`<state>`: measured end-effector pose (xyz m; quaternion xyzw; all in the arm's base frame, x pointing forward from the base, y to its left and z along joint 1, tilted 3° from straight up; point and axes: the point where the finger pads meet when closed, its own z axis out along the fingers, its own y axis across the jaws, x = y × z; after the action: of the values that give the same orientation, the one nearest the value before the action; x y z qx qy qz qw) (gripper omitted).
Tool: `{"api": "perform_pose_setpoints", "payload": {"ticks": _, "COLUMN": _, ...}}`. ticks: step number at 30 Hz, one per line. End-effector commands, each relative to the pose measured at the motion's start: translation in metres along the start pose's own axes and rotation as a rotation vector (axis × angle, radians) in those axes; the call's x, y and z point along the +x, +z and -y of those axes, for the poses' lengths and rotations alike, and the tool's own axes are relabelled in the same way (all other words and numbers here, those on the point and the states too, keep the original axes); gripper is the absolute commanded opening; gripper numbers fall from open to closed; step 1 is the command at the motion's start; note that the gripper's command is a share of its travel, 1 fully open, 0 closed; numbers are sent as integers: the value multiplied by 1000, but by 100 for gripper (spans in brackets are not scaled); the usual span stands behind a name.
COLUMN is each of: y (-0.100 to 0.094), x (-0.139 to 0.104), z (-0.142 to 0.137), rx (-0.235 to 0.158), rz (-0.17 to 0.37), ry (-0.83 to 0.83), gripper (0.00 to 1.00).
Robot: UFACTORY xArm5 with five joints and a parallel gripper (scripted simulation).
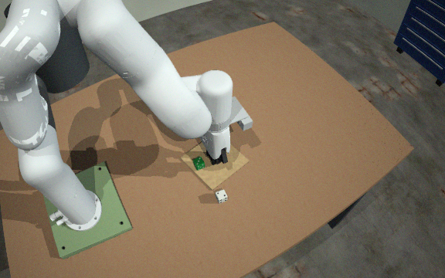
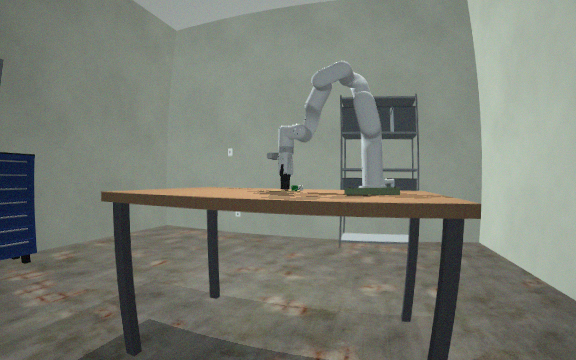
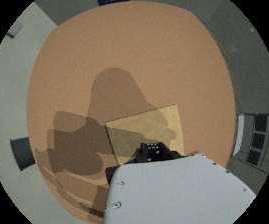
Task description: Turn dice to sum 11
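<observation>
No words, labels or brands can be read anywhere. The white die (image 1: 221, 196) shows black dots, too small to count; the green die's (image 1: 198, 163) dots are unclear.
</observation>
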<state>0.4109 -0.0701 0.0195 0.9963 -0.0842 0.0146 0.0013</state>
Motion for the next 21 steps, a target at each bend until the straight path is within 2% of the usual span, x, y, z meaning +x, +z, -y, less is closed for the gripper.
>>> {"api": "perform_pose_setpoints", "payload": {"ticks": 1, "y": -1, "x": 1, "z": 0, "rx": 0, "rz": -4, "ry": 0, "gripper": 21}}
{"api": "perform_pose_setpoints", "payload": {"ticks": 21, "y": 3, "x": 1, "z": 0, "rx": 0, "rz": -4, "ry": 0, "gripper": 21}}
